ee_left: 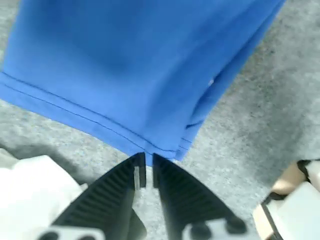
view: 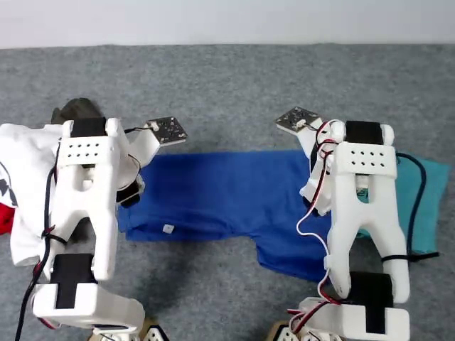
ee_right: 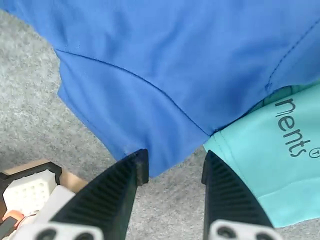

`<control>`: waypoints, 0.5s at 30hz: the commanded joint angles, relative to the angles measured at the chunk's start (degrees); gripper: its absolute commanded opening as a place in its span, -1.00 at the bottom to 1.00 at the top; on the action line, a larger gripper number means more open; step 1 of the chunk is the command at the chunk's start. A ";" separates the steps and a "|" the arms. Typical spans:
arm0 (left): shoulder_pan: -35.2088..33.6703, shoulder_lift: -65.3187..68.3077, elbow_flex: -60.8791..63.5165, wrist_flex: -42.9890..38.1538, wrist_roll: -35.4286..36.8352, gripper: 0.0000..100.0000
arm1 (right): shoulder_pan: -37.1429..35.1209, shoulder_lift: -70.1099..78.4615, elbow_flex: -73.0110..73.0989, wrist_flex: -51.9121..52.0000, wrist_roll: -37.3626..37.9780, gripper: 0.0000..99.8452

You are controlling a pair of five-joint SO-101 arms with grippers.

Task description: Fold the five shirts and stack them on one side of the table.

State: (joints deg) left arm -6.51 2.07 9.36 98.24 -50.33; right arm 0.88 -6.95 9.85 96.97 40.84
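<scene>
Ribbed black jaws of the left claw (ee_left: 148,162) are nearly pressed together with a thin slit between them. Their tips meet the hem corner of the bright blue cotton shirt (ee_left: 125,65); whether cloth is nipped I cannot tell. The right claw (ee_right: 172,167) is about half open, with one finger (ee_right: 132,172) touching the edge of what looks like the blue sleeve, beside a teal printed shirt (ee_right: 270,165). In the high view the blue shirt lies flat across the middle of the grey felt table (view: 227,85), overlapping the teal one at right. It is probably laid out for folding, an arm at each end. A bunched white shirt (view: 25,170) waits at the left edge.
</scene>
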 commanded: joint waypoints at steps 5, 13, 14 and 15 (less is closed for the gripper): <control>-0.18 -2.81 -0.04 -4.66 4.75 -0.77 | -0.31 -1.63 -2.64 -1.27 -0.70 -0.63; 1.49 3.34 7.34 -11.96 10.02 -0.92 | -0.48 5.23 -2.99 -2.07 -4.66 -0.77; 1.58 4.40 8.48 -12.04 9.93 -0.97 | -0.48 5.23 -2.99 -1.80 -4.66 -0.80; 1.58 5.45 9.63 -11.96 9.85 -0.99 | -0.40 5.14 -2.99 -1.80 -4.75 -0.81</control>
State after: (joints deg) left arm -5.36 6.20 17.19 87.43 -41.10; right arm 0.97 -1.49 9.85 95.03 37.14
